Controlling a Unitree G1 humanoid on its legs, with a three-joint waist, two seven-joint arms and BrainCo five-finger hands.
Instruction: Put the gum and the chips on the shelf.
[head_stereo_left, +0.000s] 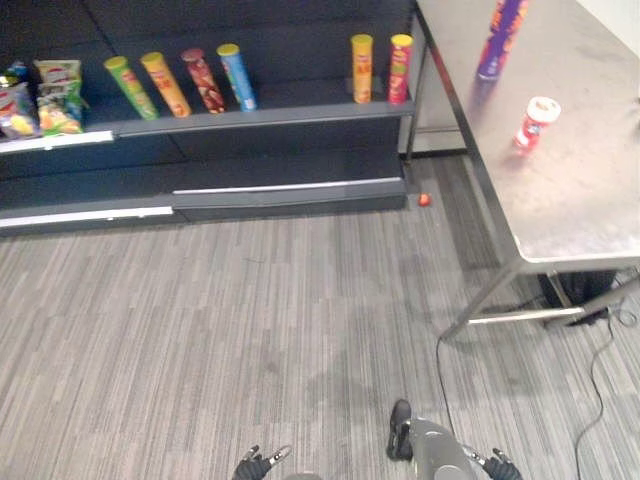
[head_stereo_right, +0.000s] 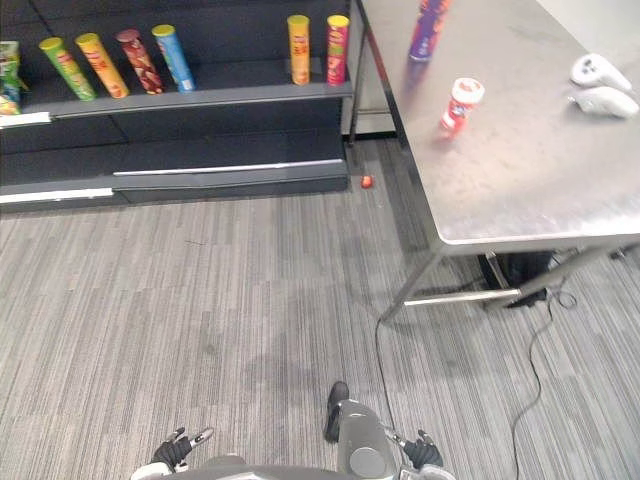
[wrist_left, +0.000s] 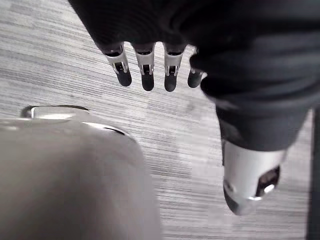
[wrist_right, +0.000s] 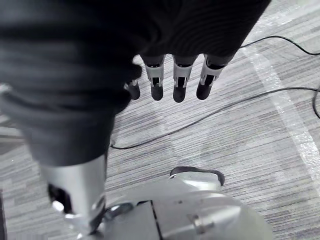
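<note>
Steel desk (head_stereo_left: 585, 210) surface, well ahead of the right hand (wrist_right: 181, 80) and off to its outer side, carries both task things: the purple chips can (head_stereo_left: 500, 40) stands upright at the far part, and the red-and-white gum tub (head_stereo_left: 536, 122) stands nearer, apart from it. That hand hangs at the robot's side, well above the floor, with fingers straight and relaxed, holding nothing, and the left hand (wrist_left: 146, 70) hangs the same way, empty. The shelf (head_stereo_left: 260, 118) lies far ahead of the left hand, with a row of leaning chip cans (head_stereo_left: 236, 76) on it. The likely trouble starts at the reach: the purple can is tall and narrow, so a hand arriving high or off-centre would probably tip it, and it could roll toward the desk edge. The gum tub looks small and smooth, so a loose grasp may let it slip. At the shelf, a careless placement could knock the neighbouring cans. A small red object (head_stereo_left: 424, 199) on the floor between desk and shelf could upset a step.
</note>
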